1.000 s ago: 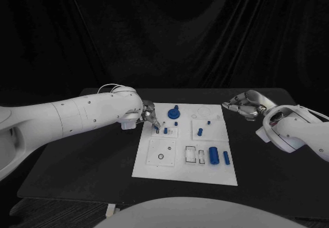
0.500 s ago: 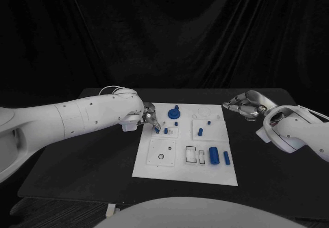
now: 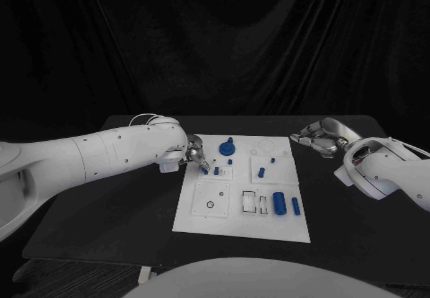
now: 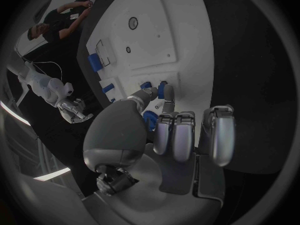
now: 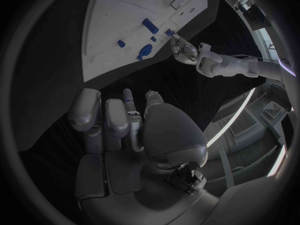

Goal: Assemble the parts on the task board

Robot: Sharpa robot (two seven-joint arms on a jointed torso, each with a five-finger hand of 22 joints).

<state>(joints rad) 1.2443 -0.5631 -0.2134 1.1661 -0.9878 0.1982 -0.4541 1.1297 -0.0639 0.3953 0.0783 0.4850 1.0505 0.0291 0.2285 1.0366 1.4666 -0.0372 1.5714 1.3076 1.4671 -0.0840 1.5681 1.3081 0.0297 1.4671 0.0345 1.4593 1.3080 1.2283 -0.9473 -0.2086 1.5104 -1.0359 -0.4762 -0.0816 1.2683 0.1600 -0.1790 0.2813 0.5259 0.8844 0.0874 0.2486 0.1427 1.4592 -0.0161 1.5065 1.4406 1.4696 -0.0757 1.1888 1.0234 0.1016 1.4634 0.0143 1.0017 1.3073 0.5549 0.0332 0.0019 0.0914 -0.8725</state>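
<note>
my left hand [image 3: 196,154] pinches a small blue peg [image 4: 162,90], upright, over the task board [image 3: 224,220] at its ten o'clock corner. my right hand [image 3: 320,138] hovers curled and empty off two o'clock.

Left hand [image 3: 196,154] low, fingers curled downward; right hand [image 3: 319,136] apart, fingers curled in, empty.

The left hand [image 3: 196,153] hides its fingertips' contact — grip unclear.
</note>
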